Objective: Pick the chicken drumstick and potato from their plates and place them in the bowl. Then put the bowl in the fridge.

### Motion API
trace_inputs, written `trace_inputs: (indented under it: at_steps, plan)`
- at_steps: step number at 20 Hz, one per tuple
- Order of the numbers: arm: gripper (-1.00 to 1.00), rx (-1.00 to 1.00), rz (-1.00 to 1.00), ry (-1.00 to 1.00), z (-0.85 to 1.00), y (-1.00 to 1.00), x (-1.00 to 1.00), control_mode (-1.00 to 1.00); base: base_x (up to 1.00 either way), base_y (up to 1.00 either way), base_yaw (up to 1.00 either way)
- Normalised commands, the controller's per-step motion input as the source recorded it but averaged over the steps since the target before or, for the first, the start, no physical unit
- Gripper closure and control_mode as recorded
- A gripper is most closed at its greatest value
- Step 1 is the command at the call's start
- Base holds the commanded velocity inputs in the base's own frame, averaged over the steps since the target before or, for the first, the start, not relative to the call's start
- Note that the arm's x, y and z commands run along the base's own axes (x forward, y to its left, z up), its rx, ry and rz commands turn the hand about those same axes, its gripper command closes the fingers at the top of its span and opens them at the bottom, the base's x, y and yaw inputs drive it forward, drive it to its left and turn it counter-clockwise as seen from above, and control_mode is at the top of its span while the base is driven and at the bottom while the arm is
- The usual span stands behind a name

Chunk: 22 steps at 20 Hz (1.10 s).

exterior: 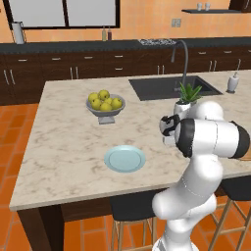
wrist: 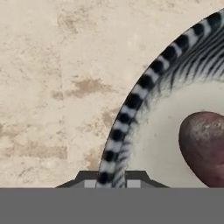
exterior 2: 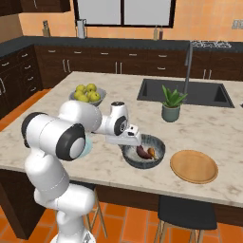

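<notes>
1. Ribbed dark-grey bowl (exterior 2: 143, 151) sits on the island counter (exterior: 63, 147), potato (wrist: 204, 148) and drumstick (exterior 2: 151, 153) already inside; both plates lie bare.
2. Claw (wrist: 114, 180) pinches the bowl's rim, one finger on each side.
3. Next, I judge: lift level, then carry to the fridge.
4. Beige marble top; orange tile floor, dark cabinets.
</notes>
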Motion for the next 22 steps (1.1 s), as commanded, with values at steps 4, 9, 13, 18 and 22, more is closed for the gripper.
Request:
trace_inputs:
  at_steps: [4, 9, 13, 18, 22]
  plan:
    - [1.0, -0.01, 0.04, -0.02, 0.16, 0.06, -0.08, -1.0, 0.0, 0.0, 0.0]
    - [1.0, -0.07, 0.44, -0.11, 0.53, 0.12, -0.33, -1.0, 0.0, 0.0, 0.0]
    - [1.0, -0.07, 0.68, -0.22, 0.2, 0.03, -0.31, -1.0, 0.0, 0.0, 0.0]
    - [1.0, -0.04, 0.68, -0.11, 0.36, 0.07, -0.25, -1.0, 0.0, 0.0, 0.0]
    - [1.0, -0.05, 0.7, 0.0, 0.43, 0.08, -0.23, -1.0, 0.0, 0.0, 0.0]
